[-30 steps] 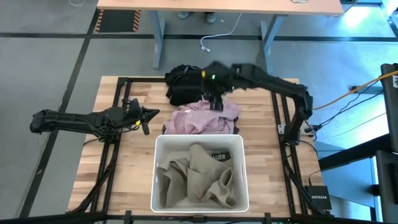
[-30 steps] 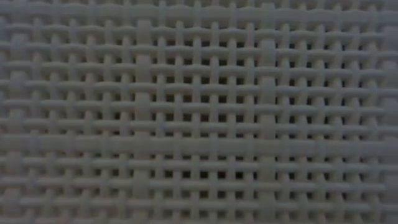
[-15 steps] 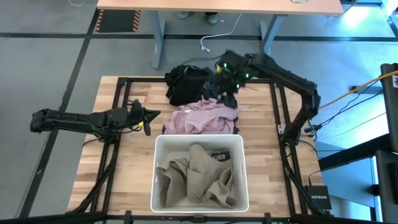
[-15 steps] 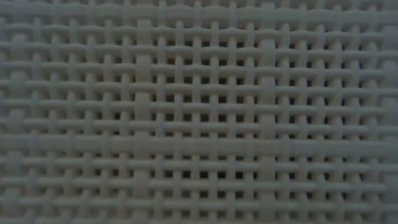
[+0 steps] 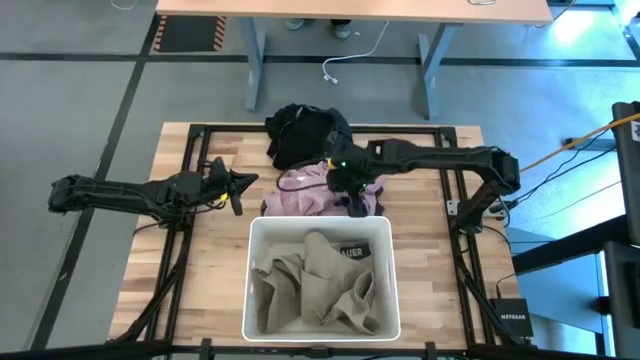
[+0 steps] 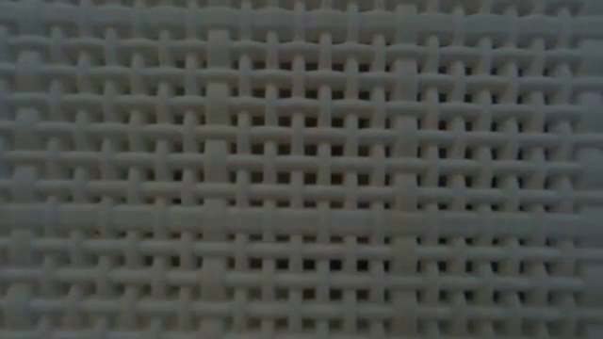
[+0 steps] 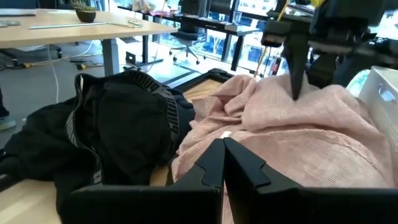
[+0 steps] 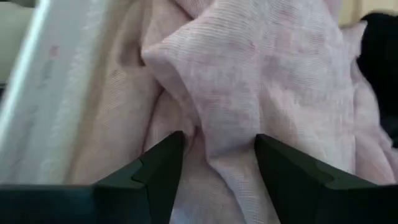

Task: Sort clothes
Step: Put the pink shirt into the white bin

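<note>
A pale pink garment (image 5: 305, 195) lies crumpled on the table between a pile of black garments (image 5: 300, 135) and the white bin (image 5: 252, 270). An olive-khaki garment (image 5: 315, 280) lies in the bin. My right gripper (image 5: 357, 205) is open, down on the pink garment's right part next to the bin's far wall. A raised fold (image 8: 249, 74) stands between its fingers. My left gripper (image 5: 235, 190) is shut and empty, to the left of the pink garment. Its wrist view shows the pink garment (image 7: 298, 137) and the black pile (image 7: 112, 130). My right gripper comes at the pink garment from above, fingers pointing down. Its open fingertips (image 8: 165, 162) are set into the cloth on either side of a raised fold (image 8: 214, 134). The garment lies slack on the table.
The bin's lattice wall (image 6: 301, 169) fills the low view. A dark piece with a printed label (image 5: 352, 252) lies in the bin's far right part. A desk (image 5: 350, 10) stands beyond the table's far edge. Bare wood (image 5: 200, 270) shows left of the bin.
My right gripper has drawn back from the black pile, then swung toward the table's near edge and gone down onto the pink garment beside the bin. The pink garment's right part has bunched a little under it.
</note>
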Tool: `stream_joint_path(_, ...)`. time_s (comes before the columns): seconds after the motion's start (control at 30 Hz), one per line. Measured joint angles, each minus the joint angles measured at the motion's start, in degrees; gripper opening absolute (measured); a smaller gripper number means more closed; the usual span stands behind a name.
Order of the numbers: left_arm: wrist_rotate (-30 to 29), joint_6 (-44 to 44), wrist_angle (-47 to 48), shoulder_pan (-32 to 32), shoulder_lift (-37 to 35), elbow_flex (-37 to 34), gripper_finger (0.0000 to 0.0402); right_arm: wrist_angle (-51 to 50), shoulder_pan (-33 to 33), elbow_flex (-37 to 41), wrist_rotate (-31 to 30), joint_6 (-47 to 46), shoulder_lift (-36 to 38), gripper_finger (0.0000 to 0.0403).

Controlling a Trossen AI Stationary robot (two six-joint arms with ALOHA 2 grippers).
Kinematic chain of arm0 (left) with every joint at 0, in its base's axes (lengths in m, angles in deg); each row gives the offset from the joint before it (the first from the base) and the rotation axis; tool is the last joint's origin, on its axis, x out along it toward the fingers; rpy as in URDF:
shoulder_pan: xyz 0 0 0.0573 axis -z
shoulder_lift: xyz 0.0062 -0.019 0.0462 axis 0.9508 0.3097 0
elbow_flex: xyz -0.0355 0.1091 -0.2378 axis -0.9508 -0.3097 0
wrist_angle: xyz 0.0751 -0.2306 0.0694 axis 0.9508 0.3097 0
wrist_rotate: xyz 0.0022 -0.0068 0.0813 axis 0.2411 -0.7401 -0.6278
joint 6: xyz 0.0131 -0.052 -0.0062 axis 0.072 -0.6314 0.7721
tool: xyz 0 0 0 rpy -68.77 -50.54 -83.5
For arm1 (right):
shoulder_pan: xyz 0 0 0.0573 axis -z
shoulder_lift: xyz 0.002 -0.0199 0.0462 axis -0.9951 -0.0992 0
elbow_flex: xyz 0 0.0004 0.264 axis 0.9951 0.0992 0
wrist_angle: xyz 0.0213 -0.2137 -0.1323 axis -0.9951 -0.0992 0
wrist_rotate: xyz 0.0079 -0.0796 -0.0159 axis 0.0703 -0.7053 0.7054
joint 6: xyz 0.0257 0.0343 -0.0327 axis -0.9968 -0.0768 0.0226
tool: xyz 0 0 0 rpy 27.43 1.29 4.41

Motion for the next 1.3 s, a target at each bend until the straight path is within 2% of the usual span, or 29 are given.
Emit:
stream_joint_path(0.1,0.0,0.0,0.0,0.0,0.0,0.0,0.0,6.8,-0.7,3.3,-3.4,-0.9,0.5,0.0218)
stream_joint_path(0.2,0.0,0.0,0.0,0.0,0.0,0.0,0.0,10.0,-0.6,5.1,-3.9,-1.5,0.5,0.0218)
stream_joint_path(0.37,-0.1,0.0,0.0,0.0,0.0,0.0,0.0,9.8,-0.6,5.2,-7.5,-2.0,0.5,0.0218)
stream_joint_path(0.6,0.0,0.0,0.0,0.0,0.0,0.0,0.0,0.8,-0.7,-3.6,-7.9,-3.4,-0.3,0.0218)
stream_joint_path(0.77,0.0,0.0,0.0,0.0,0.0,0.0,0.0,-3.0,0.7,-8.2,-16.2,-1.1,0.4,0.0218)
stream_joint_path(0.83,0.0,0.0,0.0,0.0,0.0,0.0,0.0,-3.0,1.8,-7.0,-12.7,-0.9,-0.5,0.0218)
stream_joint_path(0.9,0.0,0.0,0.0,0.0,0.0,0.0,0.0,-3.2,2.6,-5.0,-6.3,-0.9,-1.2,0.0218)
stream_joint_path(0.97,0.0,0.0,0.0,0.0,0.0,0.0,0.0,-2.6,2.7,-2.8,-3.3,-0.8,-2.1,0.0218)
stream_joint_path(1.13,0.0,1.1,0.0,0.0,0.0,0.0,0.0,-0.6,1.6,2.2,-4.1,1.2,-6.1,0.0218)
stream_joint_path(1.3,0.0,1.0,0.1,0.0,0.0,0.0,0.0,0.7,1.6,2.7,-5.7,1.2,-9.2,0.0217)
